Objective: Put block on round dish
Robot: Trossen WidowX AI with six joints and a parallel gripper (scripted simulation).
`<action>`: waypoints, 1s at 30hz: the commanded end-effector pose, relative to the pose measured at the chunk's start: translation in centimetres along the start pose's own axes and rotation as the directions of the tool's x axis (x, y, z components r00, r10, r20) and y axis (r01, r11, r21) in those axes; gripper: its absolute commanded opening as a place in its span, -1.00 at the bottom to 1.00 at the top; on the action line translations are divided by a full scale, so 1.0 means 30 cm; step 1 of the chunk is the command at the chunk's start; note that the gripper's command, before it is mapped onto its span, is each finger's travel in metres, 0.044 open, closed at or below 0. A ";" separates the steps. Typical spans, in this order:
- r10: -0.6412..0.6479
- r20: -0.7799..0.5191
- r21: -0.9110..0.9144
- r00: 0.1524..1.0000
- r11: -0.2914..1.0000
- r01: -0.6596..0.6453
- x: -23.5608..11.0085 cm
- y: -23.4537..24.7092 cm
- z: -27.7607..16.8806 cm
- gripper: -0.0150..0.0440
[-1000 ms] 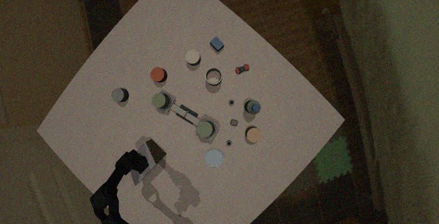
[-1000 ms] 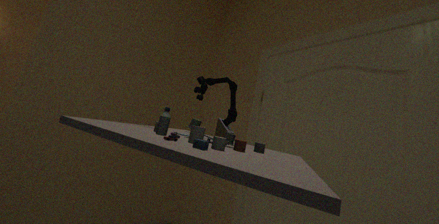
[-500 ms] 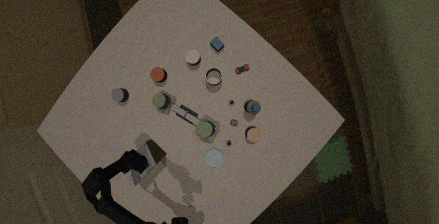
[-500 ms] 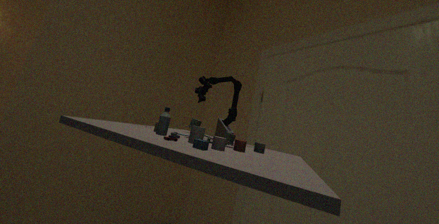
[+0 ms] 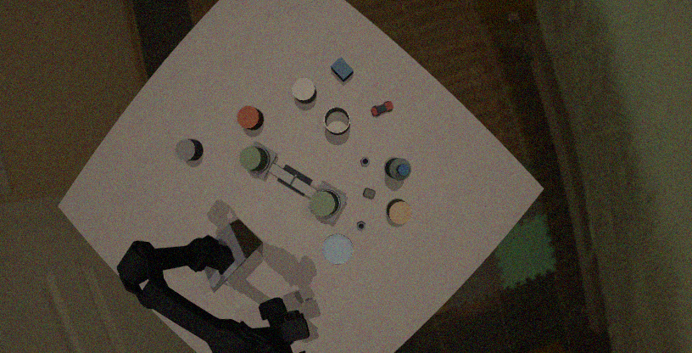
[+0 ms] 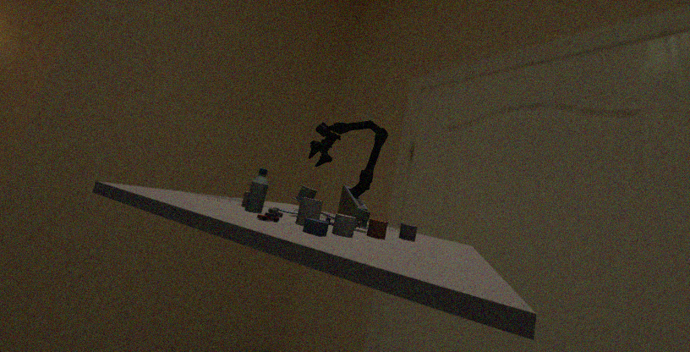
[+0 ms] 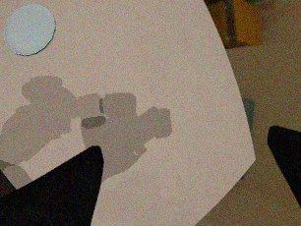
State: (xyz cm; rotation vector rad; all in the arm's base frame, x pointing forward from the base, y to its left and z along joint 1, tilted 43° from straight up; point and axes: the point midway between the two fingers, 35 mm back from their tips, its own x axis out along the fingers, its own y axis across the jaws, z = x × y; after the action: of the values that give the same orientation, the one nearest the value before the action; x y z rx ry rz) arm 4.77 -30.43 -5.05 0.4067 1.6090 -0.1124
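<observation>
Two green cups stand upside down on the end pads of the small balance [image 5: 295, 179], one at the left end [image 5: 251, 158] and one at the right end [image 5: 323, 204]. The block is hidden. The round light-blue dish [image 5: 337, 249] [image 7: 29, 28] lies bare on the table just in front of the right cup. My gripper [image 5: 218, 254] [image 6: 320, 151] [image 7: 190, 145] is open and empty. It hangs high above the near right part of the table, on the near side of the dish and well clear of both cups.
A grey wedge [image 5: 239, 253] [image 6: 352, 204] stands to the left of the gripper. Behind and beside the balance are cylinders [image 5: 248, 117] [image 5: 304, 89] [image 5: 187, 149] [image 5: 399, 212], an open mug [image 5: 337, 120], a blue box [image 5: 342, 69], a bottle [image 5: 399, 169] [image 6: 257, 197], a red toy [image 5: 382, 108] and a small cube [image 5: 369, 193].
</observation>
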 end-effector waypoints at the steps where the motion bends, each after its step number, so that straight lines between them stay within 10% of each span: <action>1: 0.098 0.080 -0.076 0.992 0.993 -0.092 -0.015 0.119 0.042 1.00; 30: 0.703 0.496 -0.501 0.510 0.712 -0.493 -0.255 0.893 0.140 1.00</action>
State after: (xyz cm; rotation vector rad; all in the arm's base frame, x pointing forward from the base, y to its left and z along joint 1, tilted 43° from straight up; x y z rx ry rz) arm 17.11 -9.98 5.38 0.5809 0.7588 0.4664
